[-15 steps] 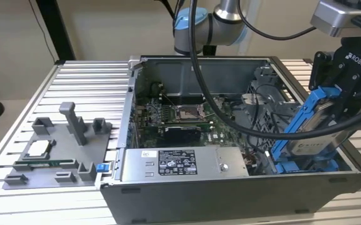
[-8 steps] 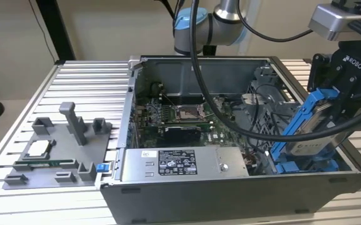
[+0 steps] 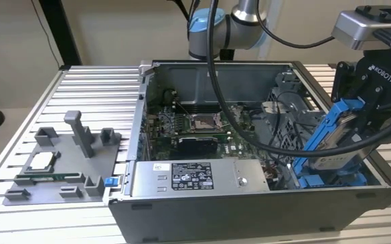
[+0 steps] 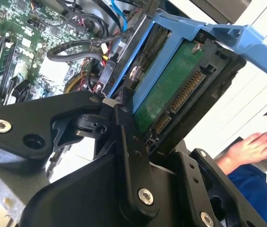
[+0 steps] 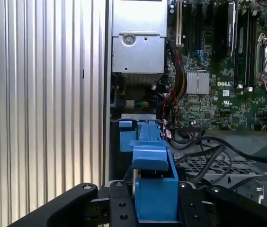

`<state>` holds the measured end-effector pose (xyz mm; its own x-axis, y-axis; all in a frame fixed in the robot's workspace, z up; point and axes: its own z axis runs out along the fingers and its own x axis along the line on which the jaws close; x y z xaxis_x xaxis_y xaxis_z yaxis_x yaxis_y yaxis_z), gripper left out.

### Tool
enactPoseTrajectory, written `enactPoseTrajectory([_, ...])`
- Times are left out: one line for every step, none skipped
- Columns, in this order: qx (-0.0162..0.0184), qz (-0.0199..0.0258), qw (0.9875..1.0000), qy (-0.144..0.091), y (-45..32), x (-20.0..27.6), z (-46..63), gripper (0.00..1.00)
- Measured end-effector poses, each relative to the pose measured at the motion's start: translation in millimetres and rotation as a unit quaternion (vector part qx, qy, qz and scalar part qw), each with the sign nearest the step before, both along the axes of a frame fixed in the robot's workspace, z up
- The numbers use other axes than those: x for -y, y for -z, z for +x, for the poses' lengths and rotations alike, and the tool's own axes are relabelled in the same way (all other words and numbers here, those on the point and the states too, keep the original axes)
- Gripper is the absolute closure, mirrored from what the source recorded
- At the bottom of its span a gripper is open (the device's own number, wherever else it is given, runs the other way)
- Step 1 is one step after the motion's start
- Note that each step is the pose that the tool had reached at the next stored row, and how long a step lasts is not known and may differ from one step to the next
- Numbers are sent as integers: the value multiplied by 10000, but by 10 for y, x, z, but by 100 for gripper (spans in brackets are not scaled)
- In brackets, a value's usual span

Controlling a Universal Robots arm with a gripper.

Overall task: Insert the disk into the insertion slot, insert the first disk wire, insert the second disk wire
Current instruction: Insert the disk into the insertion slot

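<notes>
The black gripper (image 3: 359, 114) is clenched on the silver-grey hard disk in its bright blue plastic carrier (image 3: 331, 145). The disk stands tilted, its lower end at the grey perforated-metal, blue-railed insertion slot (image 3: 337, 179). Squaring the carrier to those rails probably matters most here. From the exterior view's left come a grey fixture tray (image 3: 43, 190), the silver labelled power-supply box (image 3: 192, 178), then black cables (image 3: 284, 149) looping just before the disk, a likely snag.

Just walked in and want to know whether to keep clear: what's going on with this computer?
The robot arm's gripper is shut on the disk, holding it tilted with its lower end at the insertion slot inside the open computer case. The disk is not yet fully in. A person's hand is outside the case in the second wrist view.
</notes>
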<state>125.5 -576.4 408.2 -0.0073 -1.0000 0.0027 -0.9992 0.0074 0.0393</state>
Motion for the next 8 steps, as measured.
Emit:
enactPoseTrajectory([0,2,10000,-1,16,-1,0,100])
enactPoseTrajectory([0,5,10000,-2,32,-1,1,100])
enactPoseTrajectory([0,9,10000,-2,50,-2,1,100])
enactPoseTrajectory([0,11,10000,-3,67,-3,1,100])
enactPoseTrajectory([0,15,10000,-3,85,-4,1,100])
enactPoseTrajectory([0,18,10000,-4,104,-5,1,100])
enactPoseTrajectory([0,20,10000,-4,123,-5,1,100])
enactPoseTrajectory([0,22,10000,-5,141,-6,1,100])
